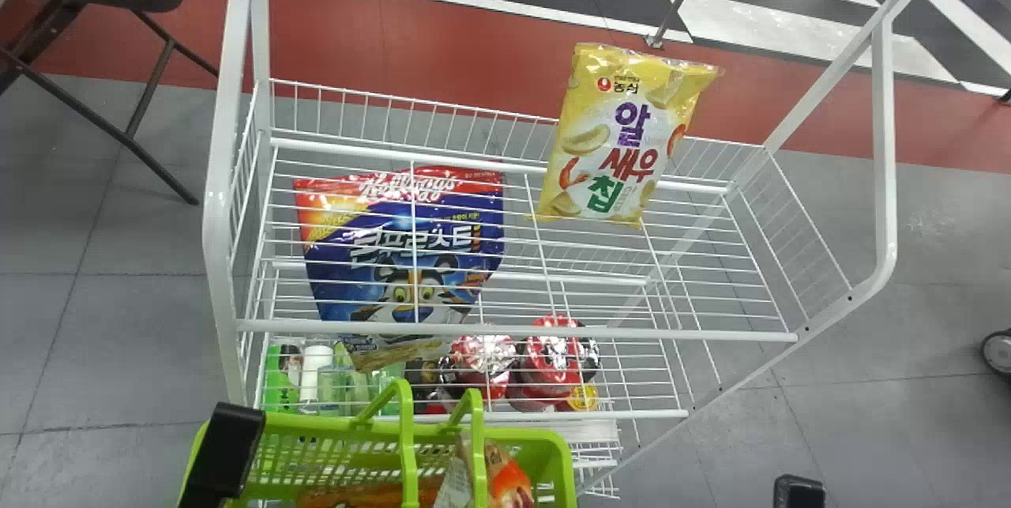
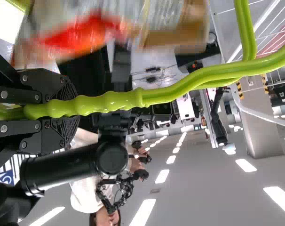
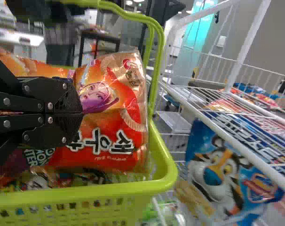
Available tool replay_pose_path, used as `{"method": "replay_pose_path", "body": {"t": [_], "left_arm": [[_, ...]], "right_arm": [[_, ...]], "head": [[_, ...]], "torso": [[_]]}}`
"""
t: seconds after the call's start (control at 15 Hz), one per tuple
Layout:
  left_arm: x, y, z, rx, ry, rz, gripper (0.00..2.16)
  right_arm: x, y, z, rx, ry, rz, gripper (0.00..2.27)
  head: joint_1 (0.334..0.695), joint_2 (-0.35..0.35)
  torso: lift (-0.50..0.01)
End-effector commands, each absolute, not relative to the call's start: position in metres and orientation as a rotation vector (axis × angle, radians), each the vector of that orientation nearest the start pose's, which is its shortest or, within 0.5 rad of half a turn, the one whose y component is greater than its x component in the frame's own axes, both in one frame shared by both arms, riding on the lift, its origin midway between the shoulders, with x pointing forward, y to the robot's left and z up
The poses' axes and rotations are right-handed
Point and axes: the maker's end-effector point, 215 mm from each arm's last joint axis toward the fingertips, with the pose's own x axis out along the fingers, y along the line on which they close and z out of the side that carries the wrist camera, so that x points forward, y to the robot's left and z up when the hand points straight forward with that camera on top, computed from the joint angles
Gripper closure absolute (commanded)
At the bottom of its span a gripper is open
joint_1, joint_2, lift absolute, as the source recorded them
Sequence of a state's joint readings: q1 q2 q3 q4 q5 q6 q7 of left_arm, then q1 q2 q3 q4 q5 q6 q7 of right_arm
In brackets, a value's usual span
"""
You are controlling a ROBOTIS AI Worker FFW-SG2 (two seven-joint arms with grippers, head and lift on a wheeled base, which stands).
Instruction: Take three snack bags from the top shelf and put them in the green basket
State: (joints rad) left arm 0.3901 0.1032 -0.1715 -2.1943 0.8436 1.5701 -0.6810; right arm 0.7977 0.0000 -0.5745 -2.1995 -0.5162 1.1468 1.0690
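Nearest the camera, the green basket is set in front of the white wire rack, with snack packets inside it. On a lower level of that rack, a large blue bag is seen through the wires. On the top shelf, a yellow snack bag is found, tilted near the back rail. The orange snack bag is held just within the basket's mouth, partly above the rim, apparently pinched by the jaws of the right gripper. By the left gripper, whose jaws are closed around it, the basket's handle is held. A bag is evidently being placed; next, it should be lowered below the rim and released, after which the yellow one can be fetched.
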Motion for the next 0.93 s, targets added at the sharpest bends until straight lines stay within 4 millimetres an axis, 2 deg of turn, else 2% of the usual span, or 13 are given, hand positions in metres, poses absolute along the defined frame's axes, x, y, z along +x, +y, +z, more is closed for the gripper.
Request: {"method": "replay_pose_path", "body": {"t": [0.0,0.07,0.13,0.2,0.27,0.33,0.47,0.67,0.87], "left_arm": [[0.132,-0.074,-0.352,-0.9,1.201,-1.408,1.61],[0.131,-0.073,-0.352,-0.905,1.202,-1.407,1.61],[0.13,-0.073,-0.352,-0.905,1.204,-1.405,1.61],[0.131,-0.074,-0.352,-0.907,1.203,-1.406,1.61],[0.131,-0.073,-0.352,-0.904,1.203,-1.406,1.61],[0.132,-0.073,-0.352,-0.902,1.202,-1.405,1.61],[0.132,-0.074,-0.352,-0.899,1.2,-1.407,1.61],[0.136,-0.075,-0.353,-0.893,1.199,-1.404,1.61],[0.137,-0.077,-0.355,-0.865,1.203,-1.403,1.61]], "right_arm": [[0.191,-0.219,-0.458,0.85,0.78,0.595,2.24],[0.189,-0.217,-0.457,0.852,0.79,0.597,2.24],[0.185,-0.212,-0.452,0.856,0.806,0.612,2.04],[0.176,-0.201,-0.45,0.86,0.849,0.631,1.48],[0.172,-0.194,-0.445,0.851,0.852,0.653,0.18],[0.174,-0.193,-0.439,0.843,0.841,0.663,0.0],[0.187,-0.2,-0.42,0.792,0.776,0.677,0.02],[0.246,-0.233,-0.37,0.497,0.455,0.665,0.06],[0.303,-0.257,-0.303,0.269,0.118,0.524,0.06]], "head": [[0.695,-0.35],[0.695,-0.35],[0.695,-0.35],[0.695,-0.35],[0.695,-0.35],[0.695,-0.35],[0.695,-0.35],[0.695,-0.35],[0.695,-0.35]], "torso": [[-0.028],[-0.028],[-0.028],[-0.028],[-0.028],[-0.028],[-0.028],[-0.028],[-0.028]]}}
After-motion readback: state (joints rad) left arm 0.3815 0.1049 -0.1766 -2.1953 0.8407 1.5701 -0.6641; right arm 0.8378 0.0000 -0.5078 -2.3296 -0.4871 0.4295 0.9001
